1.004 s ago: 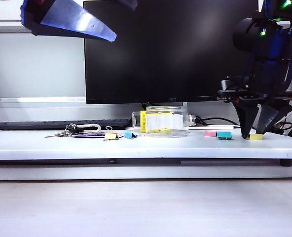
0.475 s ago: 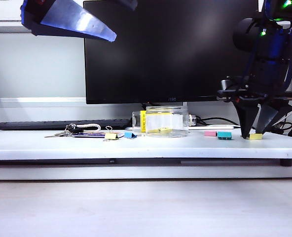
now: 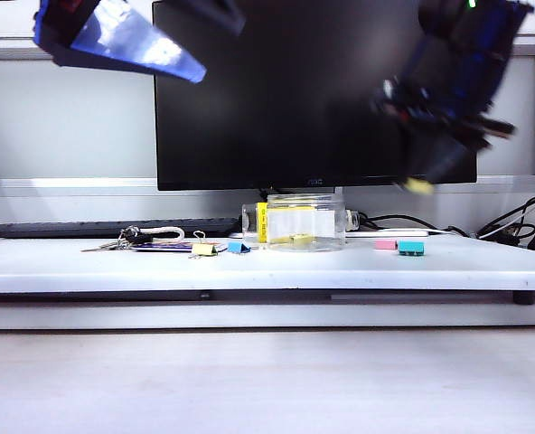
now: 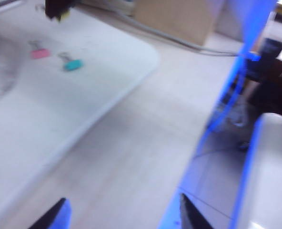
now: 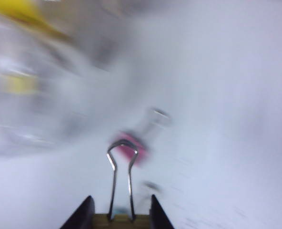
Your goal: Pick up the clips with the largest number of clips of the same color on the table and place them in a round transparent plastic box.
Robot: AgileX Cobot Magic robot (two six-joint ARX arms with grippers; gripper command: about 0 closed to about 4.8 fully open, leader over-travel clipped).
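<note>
Gripping a pale-yellow clip (image 5: 121,218) between its fingertips, the right gripper (image 3: 418,185) hangs high above the table (image 3: 249,262), in front of the black monitor (image 3: 286,90) and up toward two o'clock from the round transparent plastic box (image 3: 295,221). In the right wrist view the clip's silver wire handles stick out past the closed fingers, with the pink clip (image 5: 131,151) blurred on the white surface beyond.

Inside the box a yellow clip (image 3: 299,240) lies on the bottom. Another yellow clip (image 3: 203,249) sits on the table at the box's nine o'clock, just beside a blue clip (image 3: 239,247) and near a bunch of keys (image 3: 123,240). At the box's three o'clock lie the pink clip (image 3: 385,244) and a teal clip (image 3: 411,248), close together.

The left gripper (image 3: 123,41) hovers at the exterior view's eleven o'clock corner, well above the table, its jaws spread wide with nothing between them (image 4: 122,214).
</note>
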